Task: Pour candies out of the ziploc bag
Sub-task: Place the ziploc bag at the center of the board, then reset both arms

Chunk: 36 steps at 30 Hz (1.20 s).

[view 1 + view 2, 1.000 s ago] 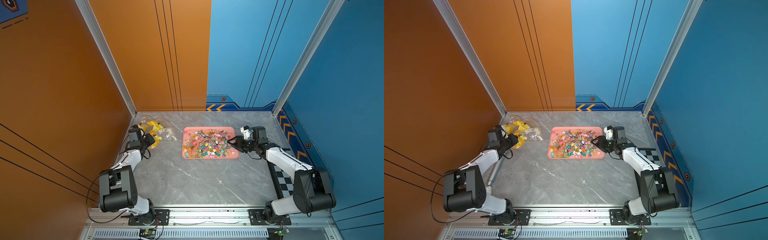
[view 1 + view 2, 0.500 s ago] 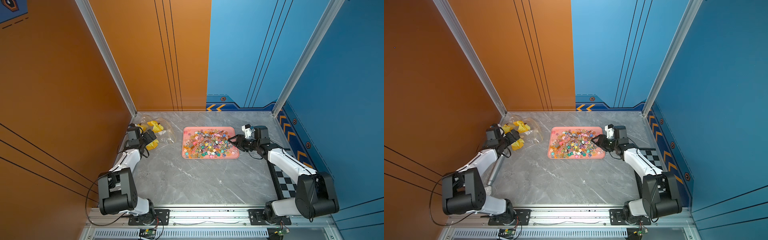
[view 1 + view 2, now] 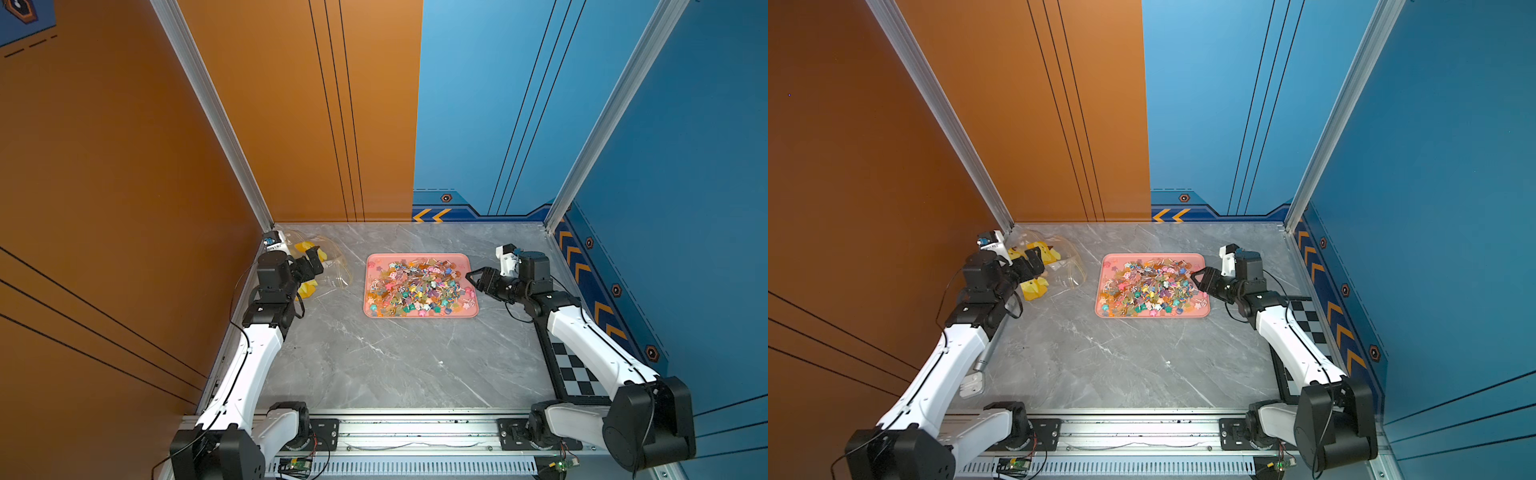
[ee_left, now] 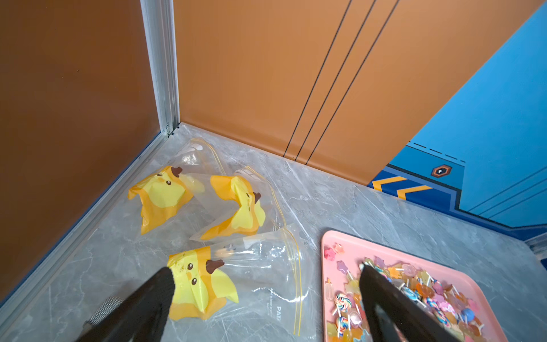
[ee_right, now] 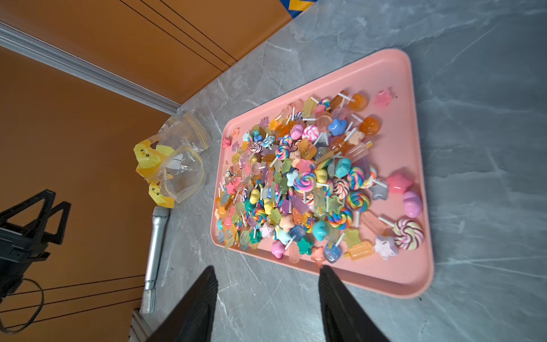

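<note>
Partly hidden in both top views behind the left gripper point(image 4: 266, 271), jaws spread wide and pinching nothing, at ten o'clock on the grey marble tabletop point(image 3: 395, 365): three clear ziploc bags with yellow duck print point(image 4: 254, 284), the nearest lying long axis nine to three, zip mouth toward three. Heaped in the pink rectangular tray point(image 3: 419, 316) near centre, long side also nine to three: the small multicoloured candies point(image 3: 419, 286), lollipop sticks pointing every way. Just off the tray's three o'clock rim, the right gripper point(image 5: 268, 270), jaws apart and empty.
</note>
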Tool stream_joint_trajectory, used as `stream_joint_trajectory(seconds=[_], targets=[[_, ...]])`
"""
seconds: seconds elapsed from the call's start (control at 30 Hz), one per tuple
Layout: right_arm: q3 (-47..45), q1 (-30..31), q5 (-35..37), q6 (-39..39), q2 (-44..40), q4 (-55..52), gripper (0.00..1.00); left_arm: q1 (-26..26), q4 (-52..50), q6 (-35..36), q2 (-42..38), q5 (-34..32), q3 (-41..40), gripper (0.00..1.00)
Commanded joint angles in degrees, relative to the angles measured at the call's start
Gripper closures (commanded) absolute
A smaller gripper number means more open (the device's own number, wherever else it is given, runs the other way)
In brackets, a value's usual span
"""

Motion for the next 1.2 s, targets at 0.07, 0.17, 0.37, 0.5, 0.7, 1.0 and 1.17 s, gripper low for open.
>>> stream_joint_trajectory(seconds=[0.07, 0.17, 0.37, 0.5, 0.7, 1.0, 1.17], targets=[[-2.4, 0.0, 15.7, -4.8, -7.0, -5.3, 0.39, -5.3, -2.6, 5.7, -3.8, -8.2, -2.2, 0.02], [-5.4, 0.2, 23.1, -7.4, -12.0, -4.9, 0.28, -7.2, -3.2, 7.0, -5.3, -9.4, -2.9, 0.02], [-11.6, 0.3, 37.1, -11.1, -22.9, -4.4, 0.01, -11.0, -2.1, 9.9, -8.7, -13.6, -7.6, 0.02], [-16.4, 0.8, 43.7, -12.5, -28.2, -4.0, 0.00, -13.8, -0.4, 11.7, -11.4, -18.0, -12.2, 0.02], [-24.0, 2.9, 53.3, -16.4, -33.7, -2.8, 0.00, -18.0, 2.1, 13.9, -13.9, -25.5, -20.1, 0.02], [-40.3, 15.3, 73.8, -26.7, -45.8, 8.9, 0.00, -24.5, 3.5, 15.4, -16.8, -38.8, -29.1, 0.02], [-44.3, 20.7, 75.5, -31.5, -53.7, 11.3, 0.00, -30.4, 3.6, 15.0, -21.2, -46.9, -33.7, 0.02]])
